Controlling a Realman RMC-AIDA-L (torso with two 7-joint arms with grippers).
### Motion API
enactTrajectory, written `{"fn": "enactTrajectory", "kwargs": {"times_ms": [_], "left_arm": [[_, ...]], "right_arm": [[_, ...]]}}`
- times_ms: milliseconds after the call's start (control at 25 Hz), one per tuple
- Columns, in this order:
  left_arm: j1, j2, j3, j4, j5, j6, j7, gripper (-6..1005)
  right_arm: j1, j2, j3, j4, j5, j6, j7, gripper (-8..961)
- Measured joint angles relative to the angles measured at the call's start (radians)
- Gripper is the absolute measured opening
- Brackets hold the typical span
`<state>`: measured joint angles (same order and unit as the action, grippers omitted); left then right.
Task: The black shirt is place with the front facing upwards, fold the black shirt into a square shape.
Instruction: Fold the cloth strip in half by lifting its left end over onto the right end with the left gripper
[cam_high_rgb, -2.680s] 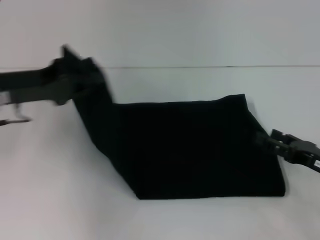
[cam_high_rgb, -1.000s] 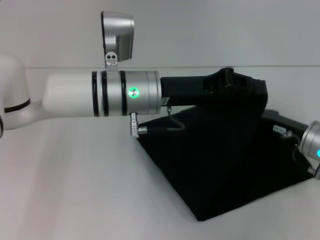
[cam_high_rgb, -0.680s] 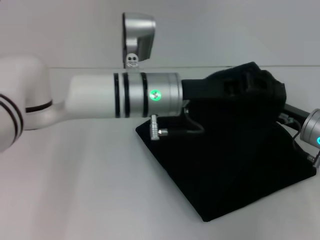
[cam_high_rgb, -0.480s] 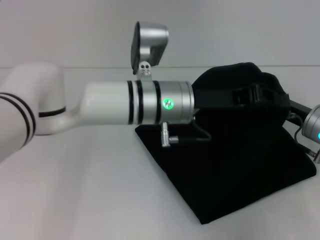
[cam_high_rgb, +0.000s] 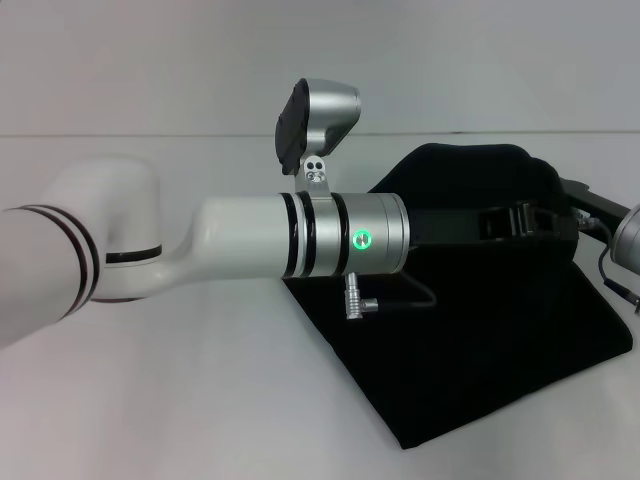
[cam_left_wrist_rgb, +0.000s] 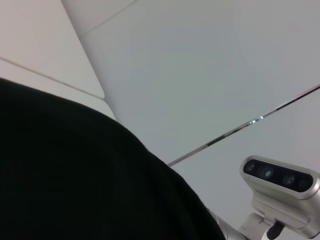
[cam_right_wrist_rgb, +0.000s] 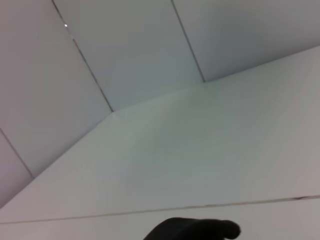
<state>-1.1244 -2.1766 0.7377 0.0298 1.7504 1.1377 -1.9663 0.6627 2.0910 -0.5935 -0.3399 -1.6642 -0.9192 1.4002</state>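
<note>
- Head view alone shows the whole scene: the black shirt (cam_high_rgb: 480, 340) lies on the white table (cam_high_rgb: 180, 400) at the right of the frame, with the left arm (cam_high_rgb: 250, 250) stretched across from the left edge to right of centre.
- Left wrist view shows only a dark swell of shirt cloth (cam_left_wrist_rgb: 80, 175) filling its lower left, pale wall panels behind, and a silver camera unit (cam_left_wrist_rgb: 280, 180) in its lower right corner.
- Right wrist view shows mostly pale panels, with a small dark shape at its bottom edge that cannot be identified.
- Left gripper (cam_high_rgb: 530, 222) sits at the upper right of the head view, black against the lifted cloth; a raised hump of shirt drapes over and around it, but whether its fingers clamp the cloth cannot be told.
- Right gripper (cam_high_rgb: 590, 200) shows at the right edge, just beside the raised cloth; its finger state cannot be told either.
- Shirt fabric is plain black, no lettering visible; the lower part lies flat with a straight folded edge running diagonally toward the bottom centre-right.
</note>
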Motion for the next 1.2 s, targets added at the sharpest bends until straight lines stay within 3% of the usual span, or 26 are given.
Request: {"fn": "enactTrajectory", "kwargs": {"times_ms": [440, 1200], "left_arm": [[-0.038, 0.0, -0.011, -0.036, -0.042, -0.001, 0.018, 49], [-0.004, 0.0, -0.155, -0.168, -0.031, -0.144, 0.156, 66]], "right_arm": [[-0.008, -0.001, -0.009, -0.02, 0.0, 0.062, -0.083, 835], [-0.037, -0.002, 0.121, -0.021, 0.002, 0.186, -0.093, 834]]}}
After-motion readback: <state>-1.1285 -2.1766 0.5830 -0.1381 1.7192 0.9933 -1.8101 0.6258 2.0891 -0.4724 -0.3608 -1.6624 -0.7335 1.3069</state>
